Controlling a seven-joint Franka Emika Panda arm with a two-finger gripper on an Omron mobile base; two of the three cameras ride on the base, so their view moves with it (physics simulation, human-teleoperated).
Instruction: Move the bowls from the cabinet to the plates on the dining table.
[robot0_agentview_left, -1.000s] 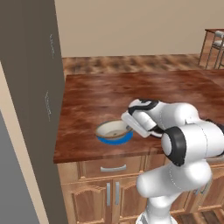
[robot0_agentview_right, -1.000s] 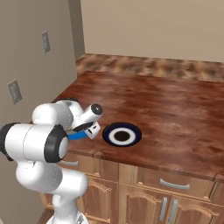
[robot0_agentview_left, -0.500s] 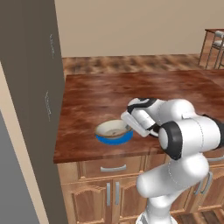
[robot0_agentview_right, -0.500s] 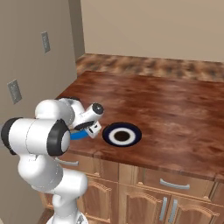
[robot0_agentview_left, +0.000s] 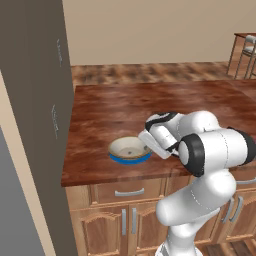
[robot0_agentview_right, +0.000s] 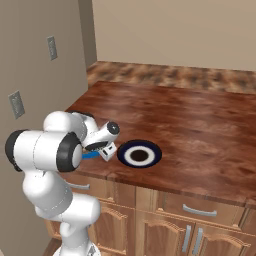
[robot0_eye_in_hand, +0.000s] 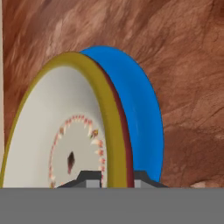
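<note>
One cream bowl (robot0_agentview_left: 129, 148) with a golden-brown rim sat on the bright blue plate (robot0_agentview_left: 131, 159) near the front edge of the counter (robot0_agentview_left: 125, 107), and the tool (robot0_eye_in_hand: 111, 178) was clamped on the bowl's rim, one tip inside the whitish hollow and one outside against the wall. From the hand camera the rim ran straight between the two dark tips, with the blue disc just behind it. In the right base picture the second plate (robot0_agentview_right: 139, 153), black-navy with a white ring, lay bare just beside the hand, apart from the blue one.

Judging by how the bowl lay, it looked seated on its plate, so the step in hand was the release. Doing it well would mean parting the tips only once the bowl's foot rested flat, since a rim pinched from one side tends to tip the bowl when let go unevenly. The tips should part just enough to clear the rim, then lift straight away along the line of the fingers, not sideways, so the inner tip would not drag the bowl off the blue disc. Whether the bowl sat centred on the plate I could not tell for certain; from the left base picture the blue showed mostly along the near side.
</note>
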